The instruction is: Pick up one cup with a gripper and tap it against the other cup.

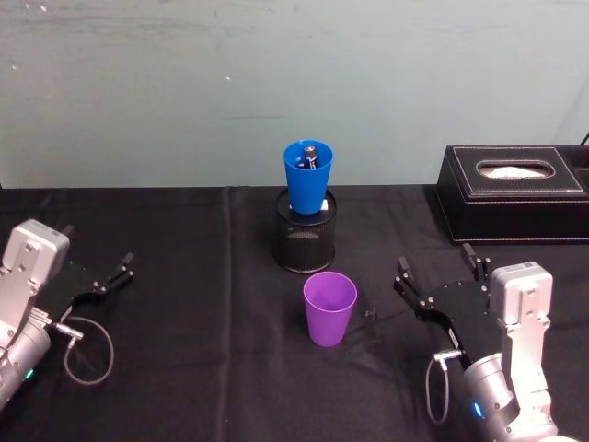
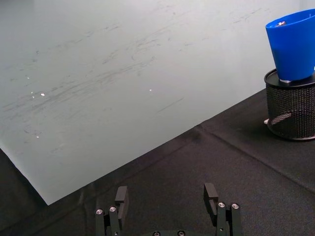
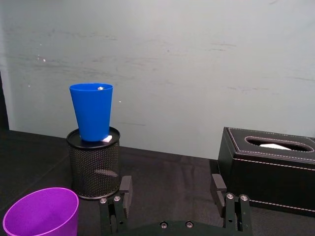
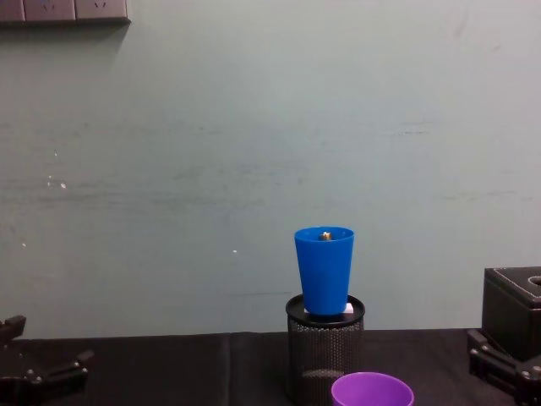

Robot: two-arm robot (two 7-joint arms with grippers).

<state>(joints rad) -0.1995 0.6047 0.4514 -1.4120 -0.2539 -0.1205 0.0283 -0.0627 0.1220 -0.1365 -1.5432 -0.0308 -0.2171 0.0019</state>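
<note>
The purple cup stands upright on the black cloth, just in front of a black wire-mesh pen holder. The blue cup sits upright on the top of that holder, with a small dark object inside it. My right gripper is held open above the cloth to the right of the purple cup, apart from it. In the right wrist view the holder stands behind its left finger, with the blue cup above and the purple cup close by. My left gripper is held open at the far left.
A black tissue box stands at the back right. A tiny dark piece lies on the cloth between the purple cup and my right gripper. A pale wall closes off the back of the table.
</note>
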